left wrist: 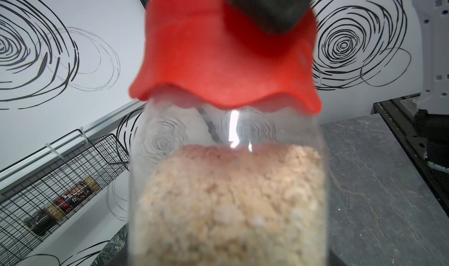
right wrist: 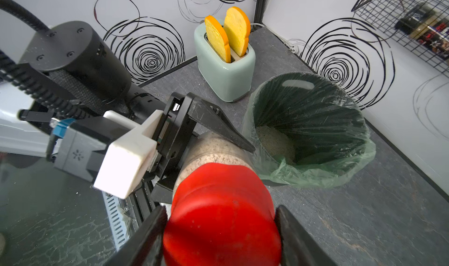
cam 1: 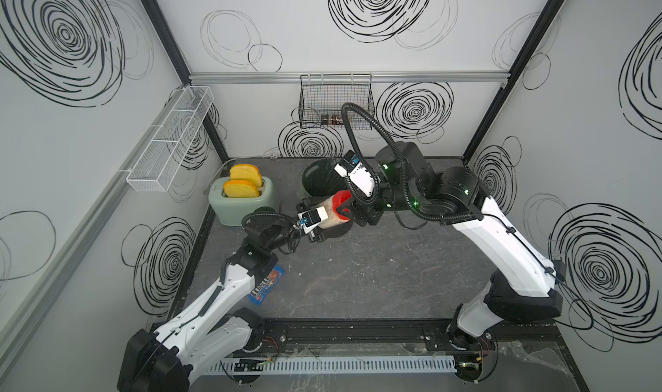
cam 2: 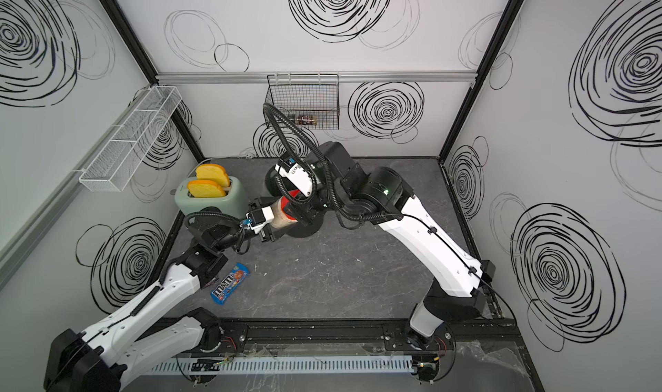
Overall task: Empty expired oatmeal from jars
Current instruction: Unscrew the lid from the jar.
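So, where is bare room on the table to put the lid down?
Free: the wide bare table between the candy packet and the right arm, up to the front rail. Crowded: the back, where toaster, bin and the jar, gripped by the left pincer, its lid by the right pincer, stand close.

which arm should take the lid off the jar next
Right. The right pincer grips the red lid; the left pincer is clamped on the jar, so it can likely only hold that steady.
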You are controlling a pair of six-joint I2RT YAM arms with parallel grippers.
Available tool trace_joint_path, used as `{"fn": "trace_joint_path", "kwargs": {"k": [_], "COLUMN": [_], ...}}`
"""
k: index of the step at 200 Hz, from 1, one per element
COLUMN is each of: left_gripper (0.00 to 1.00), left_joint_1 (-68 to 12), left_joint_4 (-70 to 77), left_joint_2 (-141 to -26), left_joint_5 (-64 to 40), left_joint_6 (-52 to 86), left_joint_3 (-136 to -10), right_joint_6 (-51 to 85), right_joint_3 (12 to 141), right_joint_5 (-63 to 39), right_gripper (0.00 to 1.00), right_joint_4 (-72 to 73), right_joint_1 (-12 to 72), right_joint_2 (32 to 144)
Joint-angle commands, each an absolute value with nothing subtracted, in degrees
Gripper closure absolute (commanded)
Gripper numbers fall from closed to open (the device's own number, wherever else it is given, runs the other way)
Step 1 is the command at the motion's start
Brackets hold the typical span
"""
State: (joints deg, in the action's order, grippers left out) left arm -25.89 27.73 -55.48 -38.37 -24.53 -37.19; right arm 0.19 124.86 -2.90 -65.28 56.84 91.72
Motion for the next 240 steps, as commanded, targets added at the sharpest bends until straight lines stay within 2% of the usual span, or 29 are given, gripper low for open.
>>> {"fn": "trace_joint_path", "kwargs": {"k": [1,51,95,128,156,194,240], "left_gripper": [1.00,1.00,1.00,1.00,1.00,1.00,1.00], "left_joint_1": [-25.68,-25.65,-25.61,-25.51,-25.23,-25.05,-24.90], "left_joint_4": [33.31,36.18,36.31,36.21,36.93,36.72,37.70], "left_joint_2": [-54.67,-54.67,-54.32,-54.23,-53.93,-54.19,-54.52], "left_joint_5": [-43.07,-42.64,-42.62,-42.85,-43.90,-45.43,-44.82], "left_joint_6": [-23.12,-22.36,-22.26,-22.18,-21.08,-19.84,-19.73], "left_joint_3": [-39.15,-39.02,-38.83,-38.85,-39.02,-40.23,-40.03], "right_joint_6": [-0.90,4.92,7.47,-0.33,-7.07,-10.66,-7.00], "right_joint_3": [125.16,118.67,118.61,123.30,119.20,107.38,109.15], "right_joint_5": [-1.65,-8.71,-11.25,-3.34,-0.37,-3.11,-9.01], "right_gripper": [0.52,0.52,0.54,0.54,0.51,0.48,0.49], "right_joint_4": [-61.08,-50.87,-49.58,-58.88,-58.95,-48.79,-46.16], "right_joint_1": [55.75,51.90,50.14,53.01,53.96,53.36,50.86], "right_joint_2": [89.41,84.35,84.53,87.94,85.59,79.51,78.66]}}
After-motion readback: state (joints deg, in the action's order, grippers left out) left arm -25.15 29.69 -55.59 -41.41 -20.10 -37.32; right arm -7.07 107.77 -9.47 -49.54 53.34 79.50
